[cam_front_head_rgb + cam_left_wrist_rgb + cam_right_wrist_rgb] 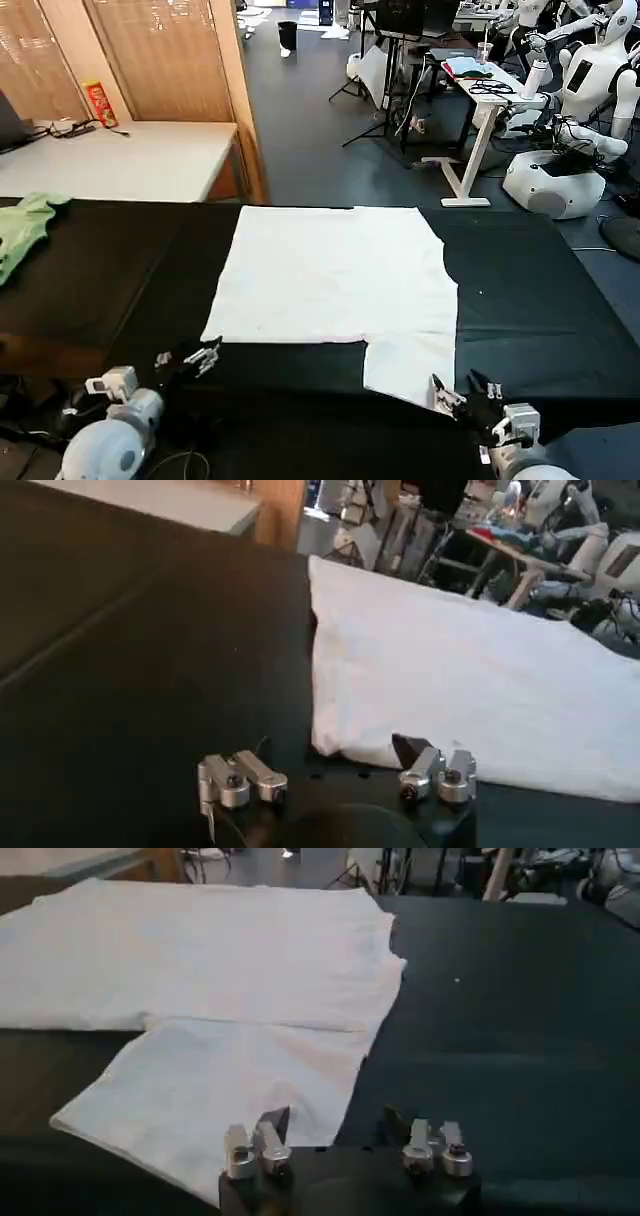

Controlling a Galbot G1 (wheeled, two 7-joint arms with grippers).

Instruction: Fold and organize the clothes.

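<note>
While both arms sit low at the near edge of the black table [560,300], the scene reads so:

T-shirt: the white T-shirt [335,270] lies flat mid-table, plain side up, with one sleeve [410,365] spread toward 5 o'clock from the body, near the table's front edge.

Left gripper: the left gripper [205,357] is at 7 o'clock from the shirt's centre, just beside its near left corner; the left wrist view shows its fingers [240,778] spread wide apart, grasping nothing, the corner of the cloth just ahead of them.

Right gripper: the right gripper [462,395] is at 5 o'clock, at the sleeve's near edge; in the right wrist view its fingers [262,1148] stand parted and empty, one over the sleeve hem.

Light green garment: the crumpled garment [22,230] lies at 9 o'clock, well apart from the shirt, on the table's left edge.
</note>
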